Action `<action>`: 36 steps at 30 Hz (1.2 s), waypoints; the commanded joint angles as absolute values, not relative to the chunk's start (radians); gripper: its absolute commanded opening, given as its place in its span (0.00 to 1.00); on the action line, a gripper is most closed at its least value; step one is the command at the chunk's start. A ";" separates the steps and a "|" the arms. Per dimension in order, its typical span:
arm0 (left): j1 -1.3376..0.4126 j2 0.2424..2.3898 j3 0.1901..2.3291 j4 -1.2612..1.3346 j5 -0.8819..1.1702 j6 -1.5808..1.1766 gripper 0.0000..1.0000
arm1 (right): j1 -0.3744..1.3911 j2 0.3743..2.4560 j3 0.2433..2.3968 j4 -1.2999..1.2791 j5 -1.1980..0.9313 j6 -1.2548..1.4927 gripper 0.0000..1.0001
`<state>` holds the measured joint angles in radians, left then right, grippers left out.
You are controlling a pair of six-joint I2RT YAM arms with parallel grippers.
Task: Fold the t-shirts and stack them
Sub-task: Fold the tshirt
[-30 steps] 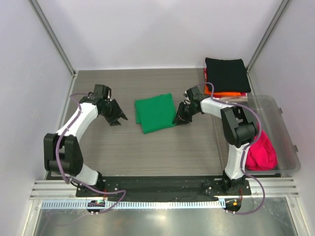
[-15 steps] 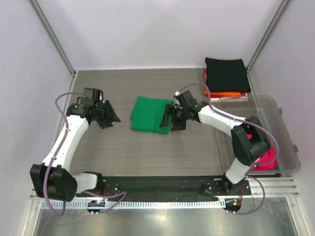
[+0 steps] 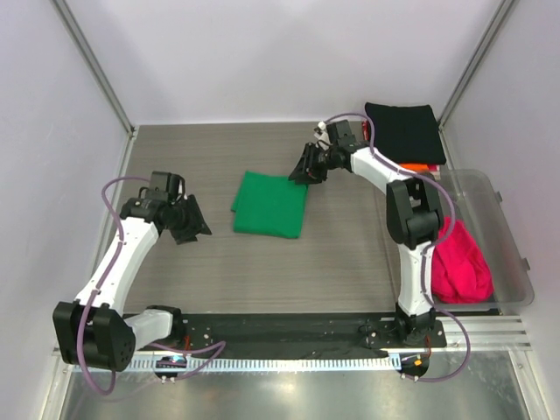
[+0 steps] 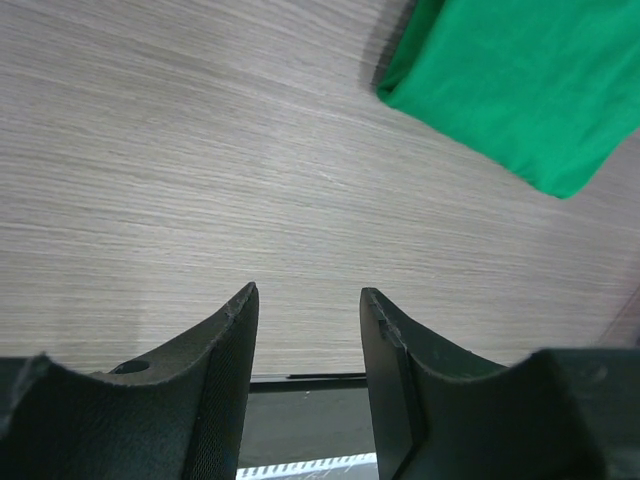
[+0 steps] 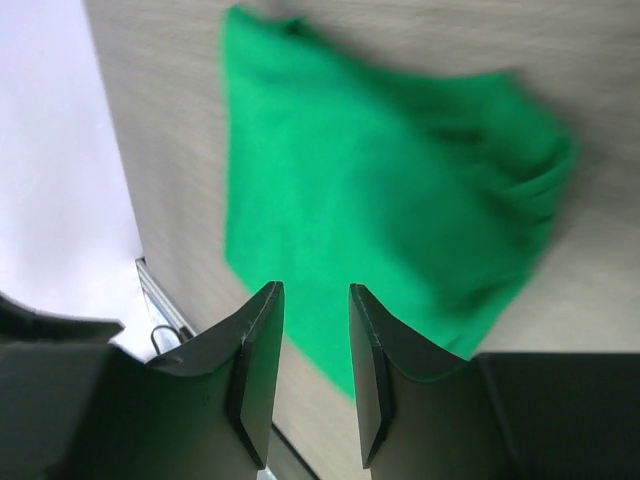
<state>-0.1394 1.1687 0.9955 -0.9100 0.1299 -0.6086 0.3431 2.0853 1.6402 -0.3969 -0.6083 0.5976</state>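
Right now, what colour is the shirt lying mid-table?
Bright green shirt; clearest in the top external view.

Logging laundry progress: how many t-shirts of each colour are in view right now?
Green t-shirt: 1
Black t-shirt: 1
Orange t-shirt: 1
Magenta-pink t-shirt: 1
Total: 4 visible; more may hide under the black one.
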 commanded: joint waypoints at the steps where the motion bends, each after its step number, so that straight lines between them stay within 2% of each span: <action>1: -0.143 1.129 0.971 -0.882 0.121 -0.571 0.46 | 0.304 2.178 1.716 -0.405 -0.701 0.569 0.38; 10: -0.143 1.058 0.920 -0.887 0.141 -0.574 0.46 | 0.278 2.378 1.781 -0.359 -0.810 0.548 0.37; 13: -0.141 1.040 0.927 -0.908 0.135 -0.561 0.46 | 0.278 2.335 1.824 -0.357 -0.842 0.549 0.50; 14: -0.143 1.037 0.930 -0.913 0.135 -0.558 0.46 | 0.278 2.318 1.833 -0.357 -0.847 0.551 0.61; 17: -0.143 1.012 0.945 -0.930 0.138 -0.546 0.46 | 0.276 2.232 1.858 -0.360 -0.848 0.558 0.80; 19: -0.143 0.994 0.959 -0.943 0.137 -0.538 0.46 | 0.276 2.166 1.845 -0.364 -0.836 0.554 0.85; 26: -0.143 0.914 0.954 -0.933 0.152 -0.514 0.47 | 0.259 2.025 1.689 -0.403 -0.720 0.459 0.86; 30: -0.143 0.876 0.901 -0.879 0.192 -0.526 0.47 | 0.250 2.011 1.615 -0.422 -0.661 0.416 0.86; 36: -0.143 0.842 0.885 -0.847 0.186 -0.534 0.48 | 0.247 2.055 1.617 -0.445 -0.601 0.379 0.86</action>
